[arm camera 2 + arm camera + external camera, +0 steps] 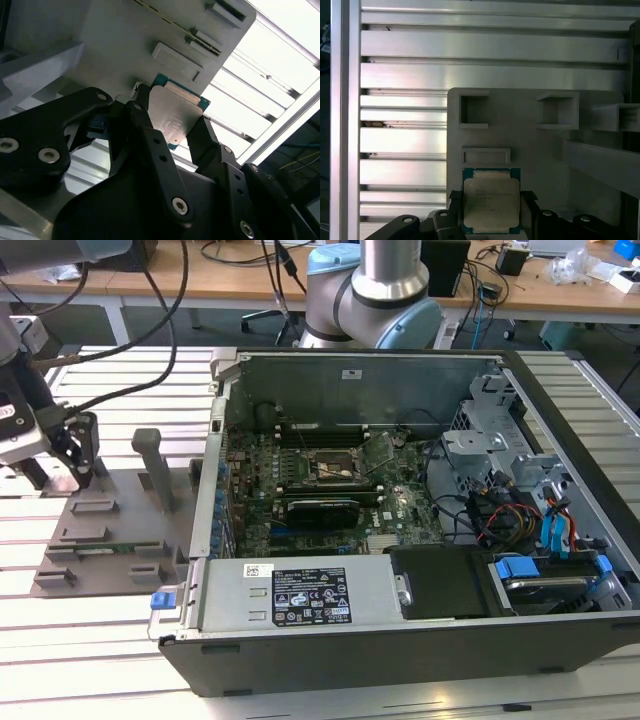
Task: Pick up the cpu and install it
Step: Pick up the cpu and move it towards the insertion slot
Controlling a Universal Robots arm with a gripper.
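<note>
The cpu [491, 205] [175, 117] is a flat square chip with a silvery lid and a thin green-tan rim. In both wrist views it lies against the grey fixture plate [545, 160] [115, 45], just below a small raised block. My gripper [491, 201] [172, 114] is shut on the cpu, one black finger [454, 201] pressed to each side edge. In the exterior view the gripper [82, 452] stands over the plate [110, 530] at the exterior view's left. The dark metal-framed socket [335, 468] sits open on the motherboard inside the computer case.
The open computer case [400, 640] fills the middle and the exterior view's right, with cables, drive bays and a power supply inside. Its metal wall [210, 470] rises between the plate and the socket. Upright grey posts [155, 465] stand on the plate. Everything rests on a slatted aluminium table [400, 75].
</note>
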